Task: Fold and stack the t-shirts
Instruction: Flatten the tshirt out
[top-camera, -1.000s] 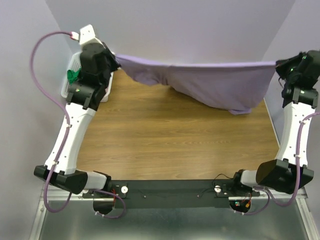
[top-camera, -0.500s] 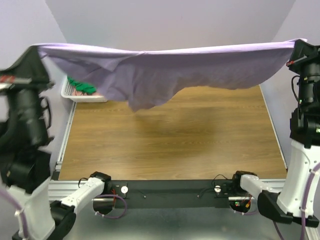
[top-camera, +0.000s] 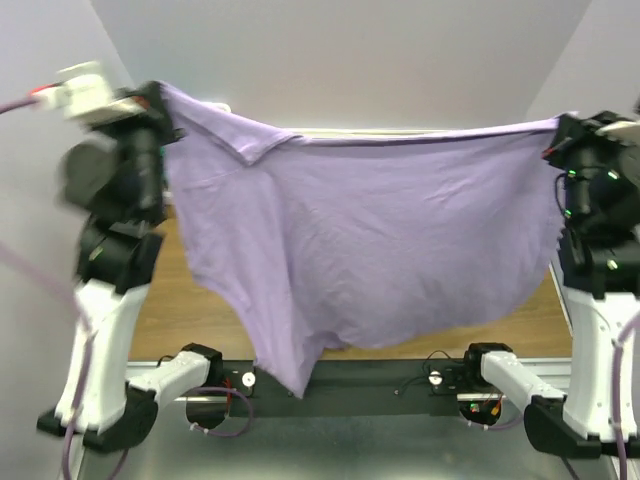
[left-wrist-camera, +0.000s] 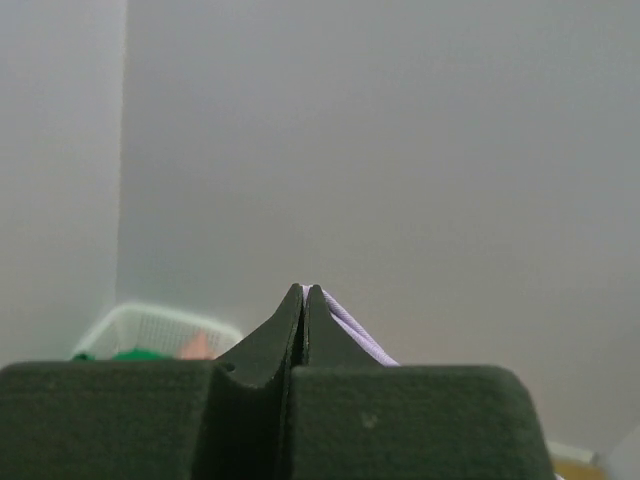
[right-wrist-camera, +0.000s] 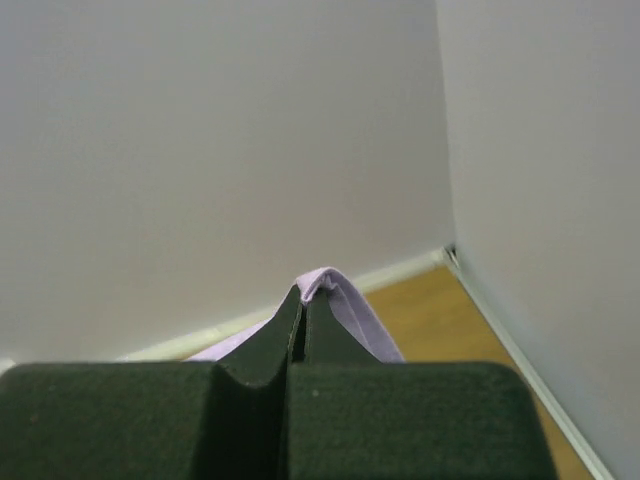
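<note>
The large lavender-purple t-shirt (top-camera: 370, 240) hangs spread wide in the air between both arms, its lower edge drooping to the near rail. My left gripper (top-camera: 165, 95) is shut on its upper left corner; a strip of purple cloth (left-wrist-camera: 350, 330) shows beside the pinched tips of that gripper (left-wrist-camera: 303, 290). My right gripper (top-camera: 555, 128) is shut on the upper right corner, with a fold of purple cloth (right-wrist-camera: 345, 300) over its tips (right-wrist-camera: 305, 292). Green (left-wrist-camera: 130, 354) and salmon-pink (left-wrist-camera: 198, 346) t-shirts lie in the basket.
The white lattice basket (left-wrist-camera: 150, 325) sits at the far left, visible mostly in the left wrist view. The wooden table (top-camera: 545, 310) is mostly hidden behind the hanging shirt. Grey walls close in at the back and on both sides.
Both arms have lifted and pulled toward the camera; the purple shirt went from a taut band near the back wall to hanging down as a wide sheet over the table.
</note>
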